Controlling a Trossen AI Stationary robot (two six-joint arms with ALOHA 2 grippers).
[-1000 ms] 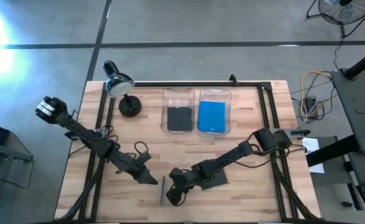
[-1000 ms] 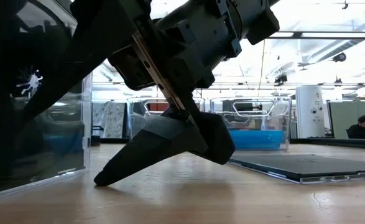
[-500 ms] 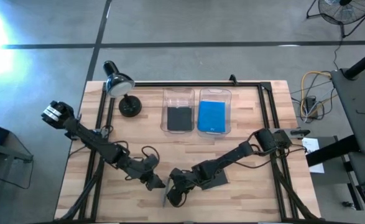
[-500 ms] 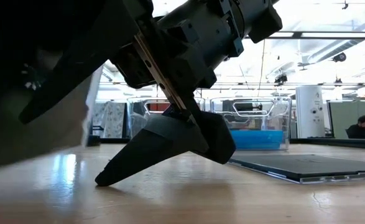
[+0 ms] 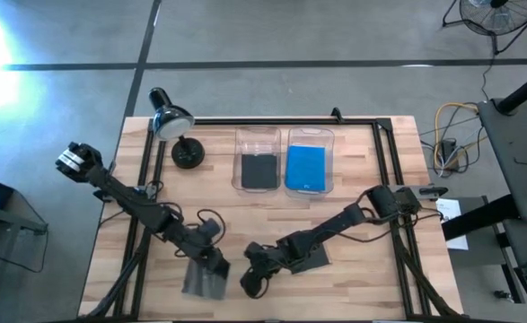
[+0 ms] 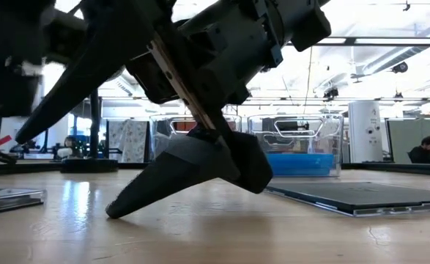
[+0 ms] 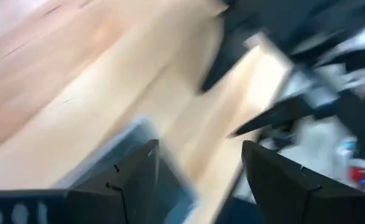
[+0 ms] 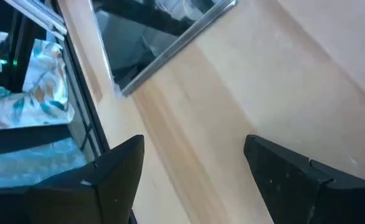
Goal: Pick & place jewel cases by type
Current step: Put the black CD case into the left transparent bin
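Black desk lamp [image 5: 175, 135] at far-left corner of wooden counter [image 5: 362, 188]. Two clear plastic bins [image 5: 284, 161] by far edge: grey case [image 5: 259, 170] in one, blue case [image 5: 306, 167] in other. Two further dark flat jewel cases near front edge: one [image 5: 205, 279] beside left gripper [image 5: 215, 262], fingers [image 7: 280, 180] parted, empty; another [image 5: 310, 258] under right arm. Right gripper [image 5: 252, 283] parted, empty, tips on counter.

Bare wood [image 5: 353, 278] between both pincers
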